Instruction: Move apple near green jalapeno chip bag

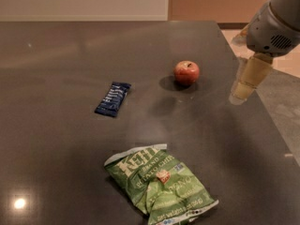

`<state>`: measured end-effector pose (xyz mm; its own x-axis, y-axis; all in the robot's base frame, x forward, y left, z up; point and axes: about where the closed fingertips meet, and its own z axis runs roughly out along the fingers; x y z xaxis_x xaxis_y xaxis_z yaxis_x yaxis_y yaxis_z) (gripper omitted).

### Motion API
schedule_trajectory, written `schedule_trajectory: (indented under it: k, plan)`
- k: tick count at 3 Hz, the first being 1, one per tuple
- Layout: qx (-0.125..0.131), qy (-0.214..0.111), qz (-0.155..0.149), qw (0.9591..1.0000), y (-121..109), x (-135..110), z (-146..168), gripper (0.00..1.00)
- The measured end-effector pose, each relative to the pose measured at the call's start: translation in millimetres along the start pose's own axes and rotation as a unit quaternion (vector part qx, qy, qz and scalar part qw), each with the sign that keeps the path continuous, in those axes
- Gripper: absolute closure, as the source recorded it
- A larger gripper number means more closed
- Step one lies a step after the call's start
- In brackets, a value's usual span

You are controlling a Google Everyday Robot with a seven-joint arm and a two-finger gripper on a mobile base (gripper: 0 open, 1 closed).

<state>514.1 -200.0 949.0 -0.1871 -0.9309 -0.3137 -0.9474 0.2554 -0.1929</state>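
Note:
A small red apple (186,72) with yellowish patches sits upright on the dark tabletop (56,50), right of centre. The crumpled green jalapeno chip bag (158,184) with white lettering lies flat near the front edge, well below and left of the apple. My gripper (246,81) hangs from the grey arm at the right edge, over the table's right side. It is to the right of the apple, apart from it, and holds nothing I can see.
A small dark blue snack-bar wrapper (113,98) lies left of the apple. The table's right edge (262,111) runs close under the gripper, with lighter floor beyond. A wall stands behind the table's far edge.

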Motion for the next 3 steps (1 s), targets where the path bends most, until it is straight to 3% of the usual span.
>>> schedule_trajectory:
  k: [2, 3]
  plan:
    - [-0.034, -0.053, 0.02, 0.9978, -50.6, -33.3, 59.3, 0.0]
    - [-0.049, -0.062, 0.034, 0.9963, -70.9, -46.4, 83.7, 0.0]
